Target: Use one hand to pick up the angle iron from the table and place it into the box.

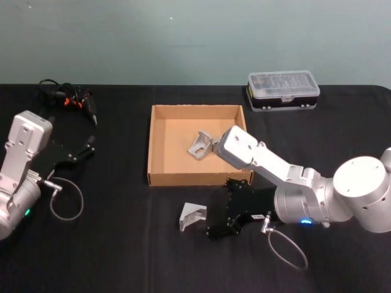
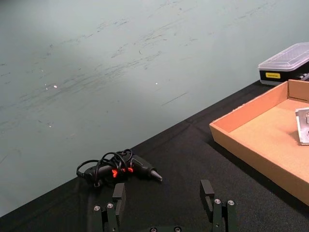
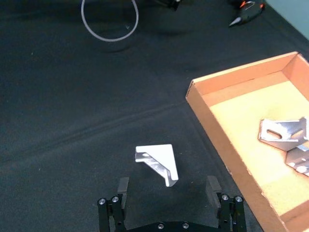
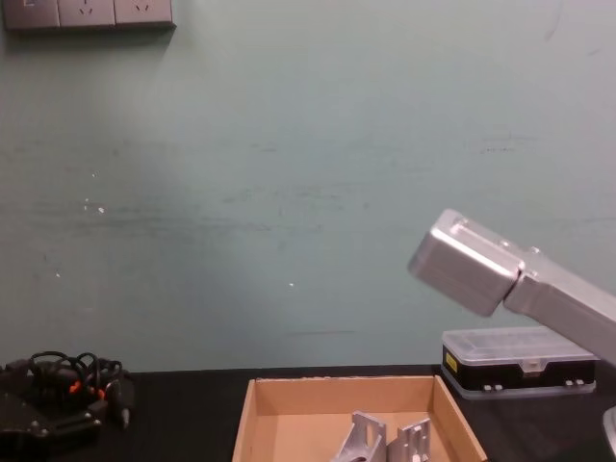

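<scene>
The angle iron (image 3: 157, 159) was noted lying on the desk (image 1: 122, 244) near the box (image 1: 195, 179), with the right end effector (image 3: 168, 189) spread apart just short of it and the left end effector (image 2: 163, 193) parked, likewise apart, at the left; square centring before closure was advised.

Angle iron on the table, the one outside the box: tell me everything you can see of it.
The angle iron is a small silvery-grey metal bracket: flat faces meeting at a corner, braced by a triangular web. It lies on the black table, in front of the near wall of the box, apart from it. The right end effector is open just to its right, not gripping it.
</scene>
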Motion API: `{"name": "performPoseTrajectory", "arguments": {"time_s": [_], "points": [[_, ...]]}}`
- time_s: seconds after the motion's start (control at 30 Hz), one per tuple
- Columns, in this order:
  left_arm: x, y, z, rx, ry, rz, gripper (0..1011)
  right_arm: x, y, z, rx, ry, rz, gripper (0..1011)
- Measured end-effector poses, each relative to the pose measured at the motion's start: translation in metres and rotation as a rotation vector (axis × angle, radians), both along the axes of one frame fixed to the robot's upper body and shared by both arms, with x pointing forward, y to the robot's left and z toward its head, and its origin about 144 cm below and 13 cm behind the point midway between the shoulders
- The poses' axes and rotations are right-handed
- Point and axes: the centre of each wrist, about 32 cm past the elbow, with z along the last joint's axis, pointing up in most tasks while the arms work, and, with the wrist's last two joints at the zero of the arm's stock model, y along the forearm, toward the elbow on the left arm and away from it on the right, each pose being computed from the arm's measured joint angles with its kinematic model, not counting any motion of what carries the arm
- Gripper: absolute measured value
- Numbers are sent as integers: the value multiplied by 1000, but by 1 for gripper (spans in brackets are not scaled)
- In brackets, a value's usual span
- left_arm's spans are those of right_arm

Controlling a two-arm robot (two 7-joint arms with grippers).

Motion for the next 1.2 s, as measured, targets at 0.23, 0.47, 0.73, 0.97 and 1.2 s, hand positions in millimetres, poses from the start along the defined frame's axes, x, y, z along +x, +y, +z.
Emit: {"name": "performPoseTrajectory", "arguments": {"time_s": [0.23,0.47,0.73,0.97,1.2], "points": [[0,0,0,0,0,0,1011,6,4,-4,-14,13,6,1003],[0,0,0,0,0,0,1011,15,9,-8,5,34,-5,1002],[0,0,0,0,0,0,1011,20,15,-10,3,52,2,1002],[0,0,0,0,0,0,1011,20,18,-10,-18,53,2,1002],[0,0,0,0,0,0,1011,22,20,-12,-31,50,-14,1002]]}}
